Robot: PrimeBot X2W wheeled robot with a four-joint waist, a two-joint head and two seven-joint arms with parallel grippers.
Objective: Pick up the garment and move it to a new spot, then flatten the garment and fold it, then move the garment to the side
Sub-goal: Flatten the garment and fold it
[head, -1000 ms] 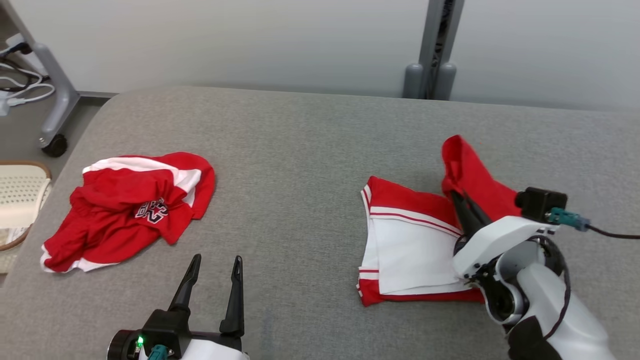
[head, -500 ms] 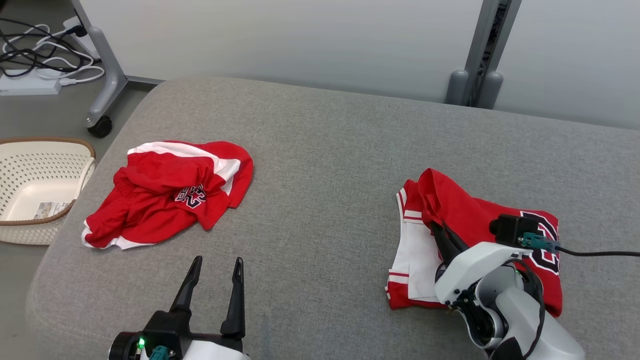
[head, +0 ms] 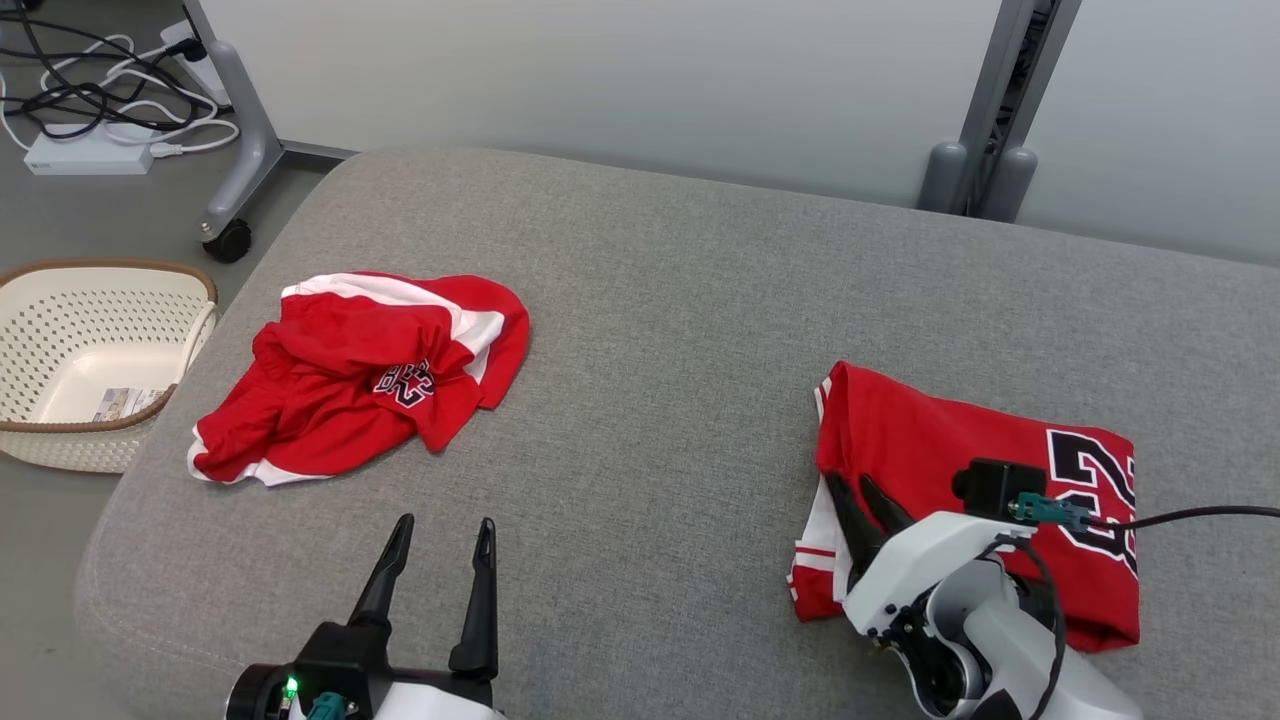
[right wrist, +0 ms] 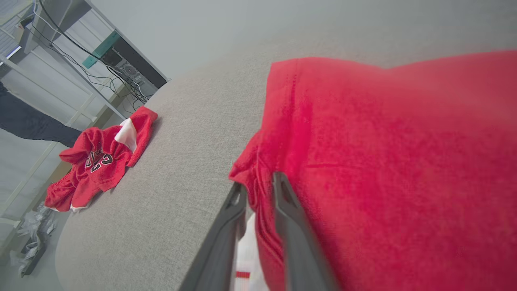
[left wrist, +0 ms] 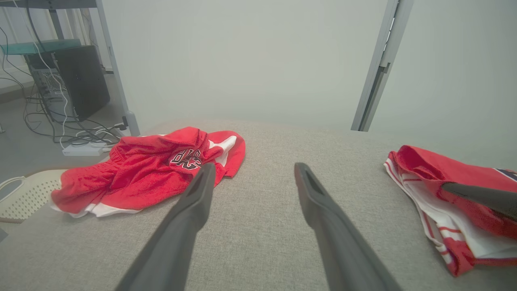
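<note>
The garment (head: 960, 440), red with white trim and a black number, lies folded at the right of the grey cushion (head: 650, 300). It also appears in the left wrist view (left wrist: 424, 178) and the right wrist view (right wrist: 383, 141). My right gripper (head: 850, 482) rests at its left edge. The fingers stand a little apart, and the red hem lies between them in the right wrist view (right wrist: 258, 184). My left gripper (head: 445, 522) hovers open and empty over bare cushion near the front edge, as the left wrist view (left wrist: 255, 166) confirms.
A second red garment (head: 360, 370) lies crumpled at the cushion's left. A cream perforated basket (head: 60, 275) stands on the floor beyond the left edge, and cables and a power strip (head: 85, 155) lie behind it. A grey post (head: 1000, 100) rises behind the cushion.
The camera has turned. My right gripper has laid the raised red flap down over the white part, leaving the garment folded flat, and its fingers have parted. The left gripper stays as it was.
</note>
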